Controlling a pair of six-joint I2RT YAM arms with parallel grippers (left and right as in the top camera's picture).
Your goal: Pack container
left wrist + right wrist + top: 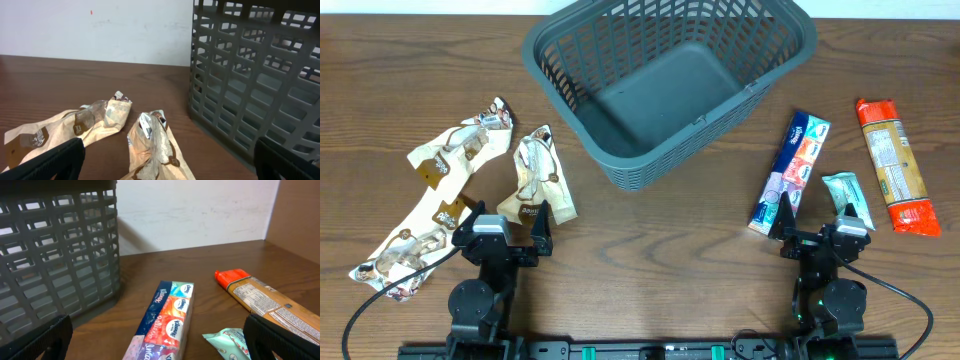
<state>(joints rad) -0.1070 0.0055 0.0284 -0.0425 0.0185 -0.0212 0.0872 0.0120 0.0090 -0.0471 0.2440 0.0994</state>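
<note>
Jaws on left gripper (505,222) and right gripper (815,225) are gaping, empty; left is needing square alignment over tan packet (535,175) beside container (650,160).

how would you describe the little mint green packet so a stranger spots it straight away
Start at the dark grey basket and look right, where three items lie. The mint-green packet sits between the colourful tissue pack and the long orange packet; it is the shortest of the three.

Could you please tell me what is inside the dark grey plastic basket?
From overhead, the dark grey slotted plastic basket shows only its bare solid floor; nothing lies in it. Its far rim is cut off by the frame.
</note>
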